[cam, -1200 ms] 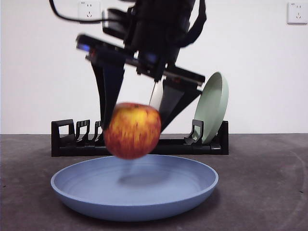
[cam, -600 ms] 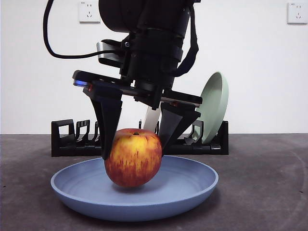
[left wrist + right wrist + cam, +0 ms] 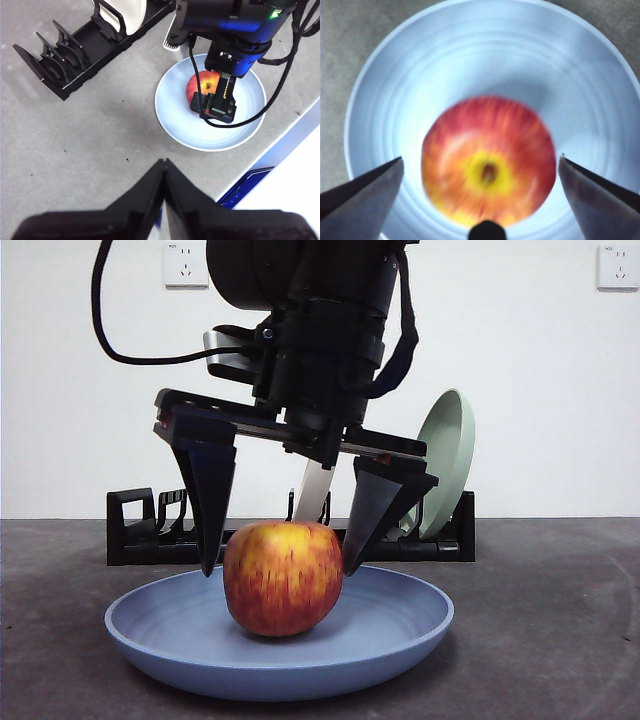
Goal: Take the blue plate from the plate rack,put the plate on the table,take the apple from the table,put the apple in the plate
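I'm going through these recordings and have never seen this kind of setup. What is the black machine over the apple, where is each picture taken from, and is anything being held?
It is a robot with two arms at a table, each ending in a two-jawed hand. One picture looks level across the table; the other two come from cameras on the wrists. The right hand hangs over the apple, jaws spread on either side without touching it. The apple sits in the blue plate, so nothing is held. The left hand waits apart, jaws shut and empty. Behind stands the black plate rack, with a sage-green plate and a white plate in it.
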### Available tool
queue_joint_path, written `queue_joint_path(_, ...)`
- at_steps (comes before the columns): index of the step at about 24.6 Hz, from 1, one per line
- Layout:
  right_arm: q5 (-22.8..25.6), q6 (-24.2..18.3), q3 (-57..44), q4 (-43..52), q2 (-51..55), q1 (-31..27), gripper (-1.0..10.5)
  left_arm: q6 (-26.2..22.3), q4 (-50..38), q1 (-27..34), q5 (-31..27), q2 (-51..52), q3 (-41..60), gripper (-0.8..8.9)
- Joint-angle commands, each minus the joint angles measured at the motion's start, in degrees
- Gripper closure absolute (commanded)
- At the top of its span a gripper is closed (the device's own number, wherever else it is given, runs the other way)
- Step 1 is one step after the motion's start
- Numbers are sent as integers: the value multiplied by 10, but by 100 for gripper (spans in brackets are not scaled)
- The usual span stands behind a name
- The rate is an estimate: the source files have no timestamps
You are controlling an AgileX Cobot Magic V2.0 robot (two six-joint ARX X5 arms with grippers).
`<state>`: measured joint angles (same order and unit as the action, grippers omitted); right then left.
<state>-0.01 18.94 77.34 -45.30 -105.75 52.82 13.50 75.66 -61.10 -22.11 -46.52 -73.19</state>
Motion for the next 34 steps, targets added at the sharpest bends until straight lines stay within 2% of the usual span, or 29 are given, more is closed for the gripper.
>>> queue_joint_path(1, 0, 2, 4, -16, 29, 2, 366, -6, -2, -1, 0, 0, 0, 818)
queue_joint_path(5, 1, 4, 30, -61, 136, 9, 383, -6, -2, -1, 0, 0, 0, 818)
queue_joint_path(7, 17, 4, 49, -92, 205, 12, 405, -5, -2, -1, 0, 0, 0, 818)
queue_joint_path(8, 31, 4, 58, -106, 239, 12, 472, -2, -2, -1, 0, 0, 0, 818)
queue_joint_path(10, 70, 2, 77, -138, 303, 12, 691, 0, -2, -1, 0, 0, 0, 818)
queue_joint_path(12, 108, -1, 94, -167, 353, 12, 976, 1, -2, -1, 0, -1, 0, 818)
queue_joint_path(13, 127, -3, 100, -179, 375, 12, 948, 1, -2, -1, 0, -2, 0, 818)
queue_joint_path(19, 210, -7, 154, -238, 505, 12, 946, 0, -2, -1, 0, -22, 0, 818)
queue_joint_path(23, 271, -5, 196, -253, 528, 12, 946, 0, -2, -1, 0, -52, 0, 818)
queue_joint_path(30, 271, -5, 237, -335, 527, 12, 946, 0, -29, 11, 0, -67, 0, 818)
queue_joint_path(34, 271, -5, 237, -335, 527, 12, 946, 0, -64, 80, 3, -60, 0, 818)
